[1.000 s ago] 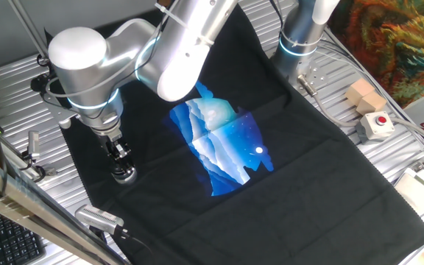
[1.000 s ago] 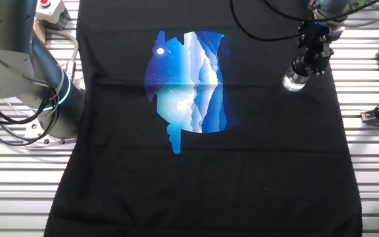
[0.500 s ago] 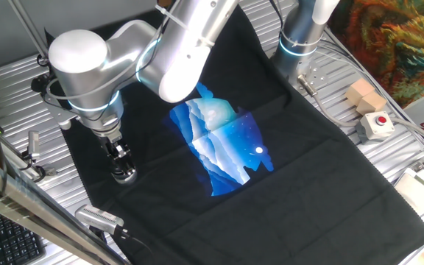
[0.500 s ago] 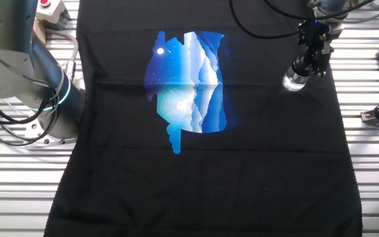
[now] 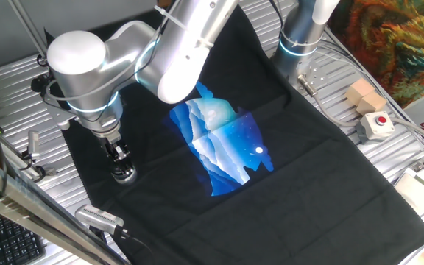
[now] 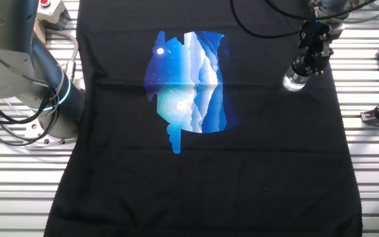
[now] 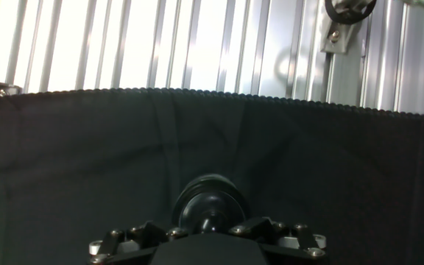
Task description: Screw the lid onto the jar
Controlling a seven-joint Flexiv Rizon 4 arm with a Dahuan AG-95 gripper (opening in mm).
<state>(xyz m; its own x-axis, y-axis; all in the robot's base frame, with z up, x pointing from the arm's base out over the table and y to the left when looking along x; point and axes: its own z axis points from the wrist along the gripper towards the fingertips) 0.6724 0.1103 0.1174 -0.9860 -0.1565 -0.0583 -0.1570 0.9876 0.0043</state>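
The jar (image 5: 125,175) (image 6: 293,81), small and silvery, stands upright on the black cloth (image 5: 300,177) near its left edge. The dark round lid (image 7: 210,208) (image 6: 302,66) sits on top of the jar. My gripper (image 5: 121,160) (image 6: 306,62) (image 7: 210,224) comes down on it from above, its black fingers closed around the lid. In the hand view the lid fills the space between the fingers and hides the jar below.
A blue printed patch (image 5: 223,143) (image 6: 186,89) lies mid-cloth. A box with a red button (image 5: 376,125) and wooden blocks (image 5: 364,96) sit on the metal slats at the right. A grey metal cylinder (image 5: 98,218) lies beyond the cloth's edge near the jar.
Nearly nothing; the gripper stays on the lid over the jar, with at most a slight turn of the wrist.
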